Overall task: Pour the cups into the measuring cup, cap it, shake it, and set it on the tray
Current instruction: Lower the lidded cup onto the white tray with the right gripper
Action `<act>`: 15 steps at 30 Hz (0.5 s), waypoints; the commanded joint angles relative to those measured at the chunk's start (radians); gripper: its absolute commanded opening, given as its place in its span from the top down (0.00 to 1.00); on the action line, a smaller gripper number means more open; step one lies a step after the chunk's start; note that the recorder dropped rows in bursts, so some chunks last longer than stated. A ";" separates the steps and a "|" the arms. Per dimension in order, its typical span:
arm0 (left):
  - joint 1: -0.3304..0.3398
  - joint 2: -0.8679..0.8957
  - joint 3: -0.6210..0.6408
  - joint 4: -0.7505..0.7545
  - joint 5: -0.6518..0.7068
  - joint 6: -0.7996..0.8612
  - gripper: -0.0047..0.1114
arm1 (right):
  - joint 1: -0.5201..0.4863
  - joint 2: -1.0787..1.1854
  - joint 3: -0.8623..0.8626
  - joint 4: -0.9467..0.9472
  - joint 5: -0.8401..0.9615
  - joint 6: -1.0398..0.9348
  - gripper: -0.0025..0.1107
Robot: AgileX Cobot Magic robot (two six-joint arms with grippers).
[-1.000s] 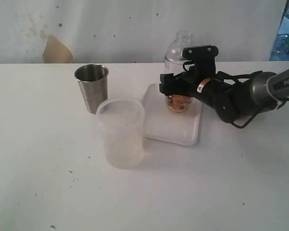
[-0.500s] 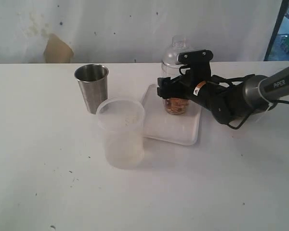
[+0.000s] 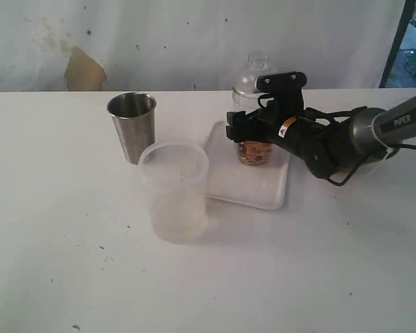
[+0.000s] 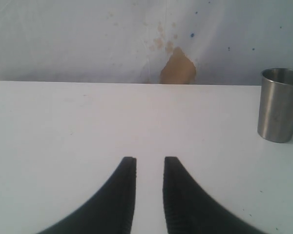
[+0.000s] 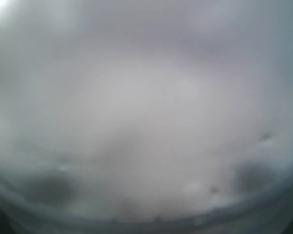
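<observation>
Starting with the outside view: seeing the measuring cup (image 3: 252, 151) already wearing its clear domed cap (image 3: 256, 69) and standing on the tray (image 3: 229, 182), right of centre, with brownish stuff sitting in the bottom. Seeing the right gripper (image 3: 248, 130) reaching in from the right edge, jaws spread wide and hugging both sides of the measuring cup, looking like a proper grip. Spotting the steel tumbler (image 3: 132, 125) upper left of centre, the frosted cup (image 3: 173, 191) just below it and right up against the tray's left rim, and a tan patch on the wall way back at upper left. Not managing to see inside either cup. Guessing at pouring and capping as done, probably shaking too, leaving only letting go and backing off.

Moving to the left wrist view: seeing the left gripper (image 4: 150, 163) hanging over bare table (image 4: 63, 122), jaws nearly together with just a thin gap, holding nothing. Catching the steel tumbler (image 4: 281, 105) and the tan wall patch well beyond it.

Finishing with the right wrist view: getting only a whitish blur, so learning nothing about the jaws here.
</observation>
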 commanded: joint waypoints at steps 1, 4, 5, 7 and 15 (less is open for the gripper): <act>0.000 -0.004 0.005 -0.012 -0.003 0.001 0.78 | -0.005 -0.006 -0.008 0.013 0.038 0.004 0.27; 0.000 -0.004 0.005 -0.012 -0.003 0.001 0.78 | -0.005 -0.006 -0.022 0.020 0.083 0.002 0.16; 0.000 -0.004 0.005 -0.012 -0.003 0.001 0.78 | -0.005 -0.006 -0.025 0.020 0.095 0.002 0.11; 0.000 -0.004 0.005 -0.012 -0.003 0.001 0.78 | -0.005 -0.008 -0.030 0.020 0.099 0.000 0.05; 0.000 -0.004 0.005 -0.012 -0.003 0.001 0.78 | -0.005 -0.071 -0.028 0.020 0.215 -0.003 0.05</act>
